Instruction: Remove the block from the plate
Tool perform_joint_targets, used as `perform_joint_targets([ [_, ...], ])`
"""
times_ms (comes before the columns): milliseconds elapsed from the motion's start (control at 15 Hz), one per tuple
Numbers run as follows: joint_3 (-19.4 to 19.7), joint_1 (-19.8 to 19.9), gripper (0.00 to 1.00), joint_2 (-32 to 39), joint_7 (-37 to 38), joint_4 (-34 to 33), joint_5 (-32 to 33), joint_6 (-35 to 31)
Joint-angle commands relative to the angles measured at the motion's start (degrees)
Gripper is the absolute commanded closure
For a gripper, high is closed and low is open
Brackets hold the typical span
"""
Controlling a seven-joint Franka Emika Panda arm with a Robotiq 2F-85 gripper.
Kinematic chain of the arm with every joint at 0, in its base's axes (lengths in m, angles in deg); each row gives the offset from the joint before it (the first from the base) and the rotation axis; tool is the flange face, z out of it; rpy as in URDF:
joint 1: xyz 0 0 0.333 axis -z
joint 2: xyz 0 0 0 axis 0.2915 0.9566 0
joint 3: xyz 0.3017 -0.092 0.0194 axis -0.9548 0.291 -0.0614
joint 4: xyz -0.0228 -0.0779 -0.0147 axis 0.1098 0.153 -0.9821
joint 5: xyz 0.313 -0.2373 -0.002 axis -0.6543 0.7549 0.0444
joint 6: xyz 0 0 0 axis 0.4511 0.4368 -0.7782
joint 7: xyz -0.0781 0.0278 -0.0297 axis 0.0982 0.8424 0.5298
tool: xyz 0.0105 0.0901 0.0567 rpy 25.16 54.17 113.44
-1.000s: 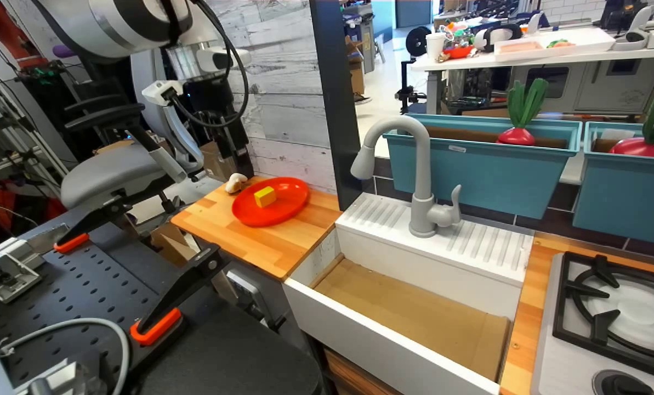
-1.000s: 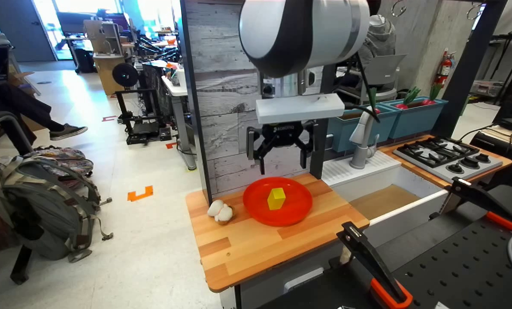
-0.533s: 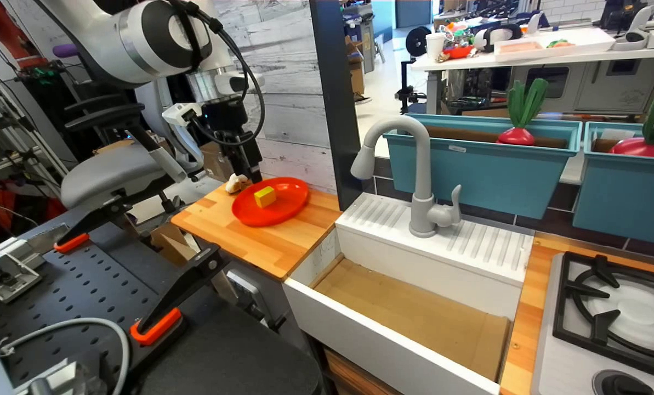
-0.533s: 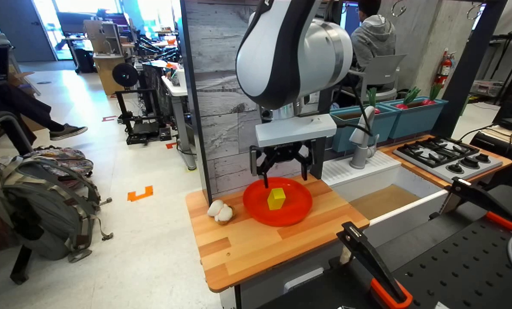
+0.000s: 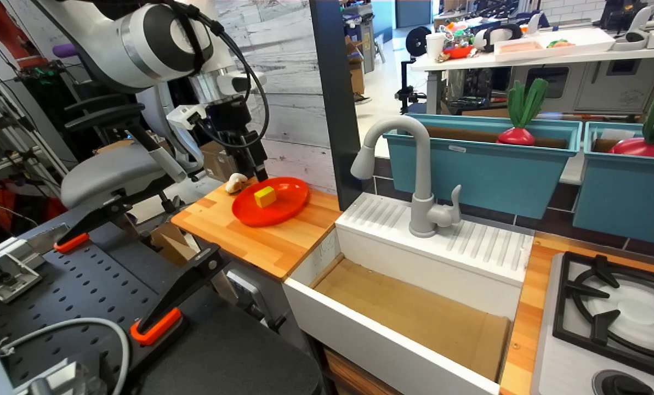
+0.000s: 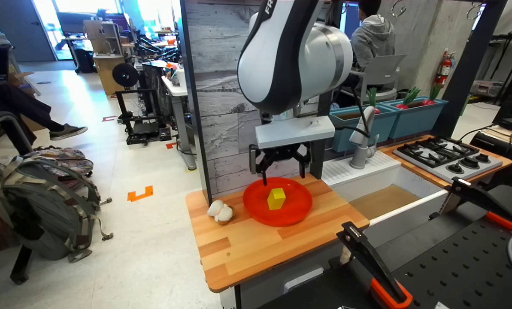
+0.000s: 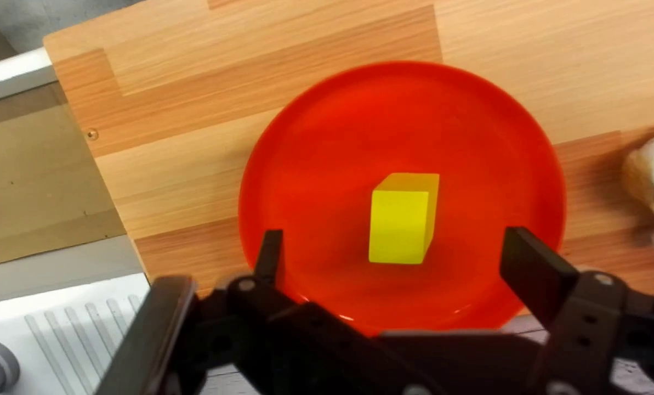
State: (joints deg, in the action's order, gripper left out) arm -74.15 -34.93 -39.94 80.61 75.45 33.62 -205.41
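Observation:
The yellow block point(image 6: 276, 199) stands upright near the middle of the round red plate point(image 6: 298, 206). Both also show in an exterior view, the block point(image 5: 265, 197) on the plate point(image 5: 294, 193). My gripper point(image 6: 283, 180) is open and empty, pointing down above the plate's wall-side edge. In the wrist view the gripper point(image 7: 392, 235) has its fingers spread wide. The block point(image 7: 397, 226) shows between and a little beyond the fingertips, touching neither, and the plate point(image 7: 327, 153) lies below. The gripper's body hides the plate's near edge in that view.
A white garlic-like toy point(image 6: 220, 211) sits on the wooden counter point(image 6: 256, 253) beside the plate. A grey plank wall point(image 6: 225, 133) rises right behind the plate. A white sink point(image 5: 398, 351) with a grey faucet point(image 5: 422, 164) adjoins the counter.
My gripper has come down towards the plate and shifted slightly towards the sink, mostly in the first half second. It stays open. The block and plate have not moved.

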Motion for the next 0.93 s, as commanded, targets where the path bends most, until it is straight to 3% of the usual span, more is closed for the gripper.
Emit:
perform_joint_targets([
  [0,0.34,-0.42,0.0,3.67,-1.07,-2.12,-1.32,-3.51],
  [333,-0.16,0.1,0.0,8.07,-2.29,-5.12,-2.25,-2.77],
  [400,-0.34,0.35,0.25,8.78,-2.3,-5.75,-2.59,-3.02],
  [533,0.26,-0.19,0.34,10.16,-1.68,-7.18,-2.74,-3.05],
  [867,0.43,-0.17,0.73,12.14,-1.87,-10.04,-3.28,-2.8],
])
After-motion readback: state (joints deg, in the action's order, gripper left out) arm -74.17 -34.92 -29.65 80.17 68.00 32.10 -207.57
